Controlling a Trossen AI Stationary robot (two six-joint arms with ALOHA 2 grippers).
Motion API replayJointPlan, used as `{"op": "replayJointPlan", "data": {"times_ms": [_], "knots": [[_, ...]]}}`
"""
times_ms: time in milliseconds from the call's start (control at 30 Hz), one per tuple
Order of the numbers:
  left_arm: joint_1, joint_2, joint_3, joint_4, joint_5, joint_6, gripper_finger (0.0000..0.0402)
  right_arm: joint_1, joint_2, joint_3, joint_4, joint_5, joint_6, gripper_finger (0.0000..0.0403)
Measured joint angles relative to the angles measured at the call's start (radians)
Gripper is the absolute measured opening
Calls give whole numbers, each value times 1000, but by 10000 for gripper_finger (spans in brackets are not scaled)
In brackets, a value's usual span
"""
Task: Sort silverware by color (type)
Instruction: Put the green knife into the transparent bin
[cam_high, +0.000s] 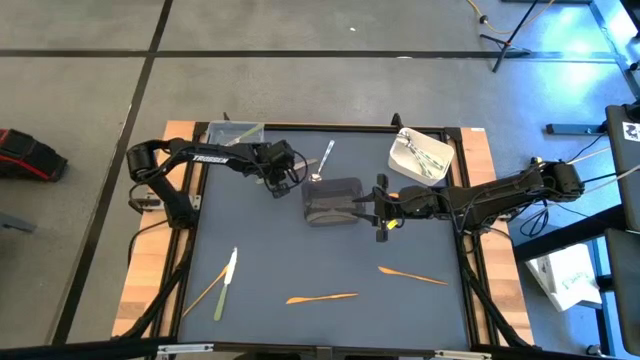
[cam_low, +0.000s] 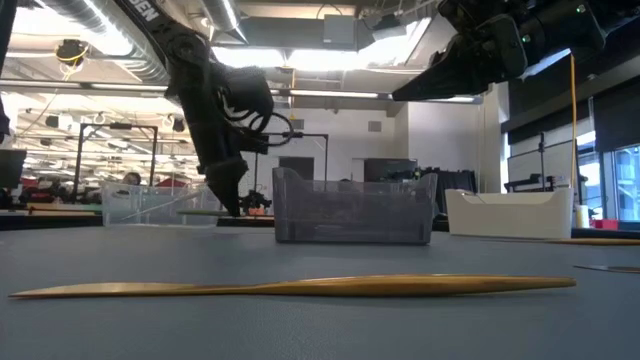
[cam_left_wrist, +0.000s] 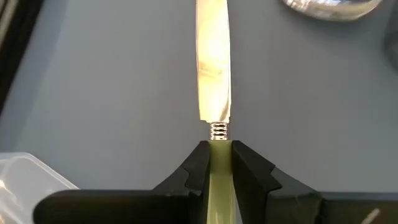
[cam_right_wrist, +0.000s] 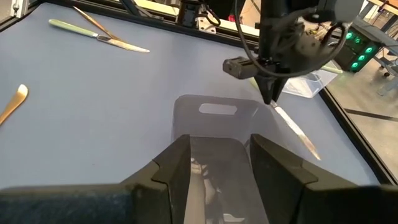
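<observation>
My left gripper (cam_left_wrist: 220, 163) is shut on a knife with an olive-green handle and a silver blade (cam_left_wrist: 213, 62), left of the dark grey container (cam_high: 332, 200). A silver spoon (cam_high: 322, 160) lies just beyond the blade. My right gripper (cam_right_wrist: 217, 165) is open and hovers above that grey container (cam_right_wrist: 214, 124), one finger over each side, touching nothing. In the low view it hangs high (cam_low: 470, 60). Loose on the table lie orange utensils (cam_high: 322, 297) (cam_high: 412, 275), a tan one (cam_high: 205, 295) and a second green-handled knife (cam_high: 225, 285). My left gripper pinches the knife's green handle (cam_left_wrist: 220, 152) between its two fingers (cam_left_wrist: 198, 168), just behind the ribbed collar where the blade begins. The fingers come from above, pointing down (cam_right_wrist: 268, 93). The blade (cam_right_wrist: 298, 134) stretches out low along the table; whether it rests there I cannot tell.
A white container (cam_high: 422, 155) with utensils stands at the far right, a clear container (cam_high: 235, 132) with a green utensil at the far left. An orange utensil (cam_low: 300, 287) lies across the near table. Open mat lies between the containers and the near utensils.
</observation>
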Motion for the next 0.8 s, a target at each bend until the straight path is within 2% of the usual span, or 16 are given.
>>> {"op": "replayJointPlan", "data": {"times_ms": [467, 633, 800], "knots": [[-7, -215, 3, -48, -24, 28, 44, 0, 0, 0, -1, 0, 0, 154], [-1, -293, 4, -55, 8, 28, 44, 0, 0, 0, -1, 0, 0, 154], [-5, -292, 4, -94, 74, -5, 45, 0, 0, 0, -1, 0, 0, 154]]}}
